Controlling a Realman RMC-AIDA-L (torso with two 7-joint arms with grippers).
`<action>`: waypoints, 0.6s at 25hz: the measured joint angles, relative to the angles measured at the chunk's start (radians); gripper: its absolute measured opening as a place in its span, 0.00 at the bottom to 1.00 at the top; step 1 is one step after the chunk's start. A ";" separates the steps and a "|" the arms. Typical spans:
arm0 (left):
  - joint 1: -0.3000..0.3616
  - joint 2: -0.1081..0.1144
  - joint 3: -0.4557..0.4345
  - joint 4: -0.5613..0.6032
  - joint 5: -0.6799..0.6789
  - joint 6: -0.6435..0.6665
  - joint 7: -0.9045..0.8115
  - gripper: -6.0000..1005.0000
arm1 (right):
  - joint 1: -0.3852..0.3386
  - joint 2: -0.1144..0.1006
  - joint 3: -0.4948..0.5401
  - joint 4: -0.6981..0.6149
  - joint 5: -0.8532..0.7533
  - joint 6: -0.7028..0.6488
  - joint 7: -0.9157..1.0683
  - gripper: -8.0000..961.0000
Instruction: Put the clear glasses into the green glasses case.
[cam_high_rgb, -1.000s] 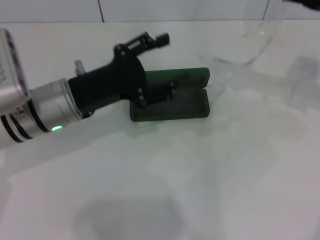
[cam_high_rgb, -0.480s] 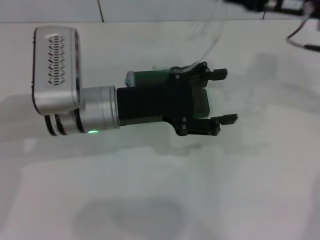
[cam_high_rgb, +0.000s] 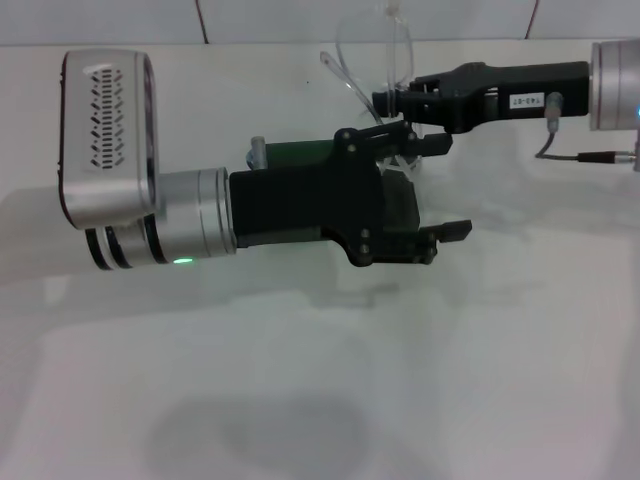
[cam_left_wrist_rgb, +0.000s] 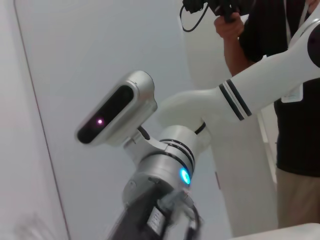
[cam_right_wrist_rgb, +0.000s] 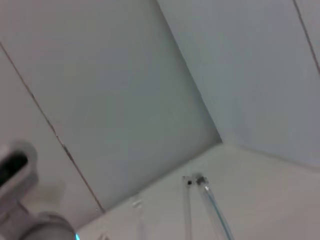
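Observation:
The green glasses case lies open on the white table, mostly covered by my left arm. My left gripper hovers over the case's right end with its fingers spread and part of the clear glasses between them. My right gripper reaches in from the right, just behind the case, shut on the clear glasses. The glasses stand up above its fingertips, and one thin arm sticks out to the left. In the right wrist view the glasses' clear arms show as thin rods.
The white table ends at a tiled wall at the back. In the left wrist view the right arm fills the middle and a person stands behind it.
The left arm has swung right over the case, and its gripper has turned and stands open. The right arm has come in from the right, bringing the glasses down toward the case.

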 joint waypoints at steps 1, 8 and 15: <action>0.001 0.001 -0.002 -0.001 -0.003 0.001 0.000 0.81 | -0.002 -0.004 -0.001 0.000 -0.013 0.000 0.000 0.12; 0.003 0.002 -0.002 -0.004 -0.005 0.003 0.001 0.81 | -0.022 -0.028 0.002 0.000 -0.028 0.001 -0.001 0.13; -0.003 0.003 -0.002 -0.006 -0.005 0.004 0.001 0.81 | -0.026 -0.041 -0.004 -0.001 -0.031 -0.011 -0.004 0.13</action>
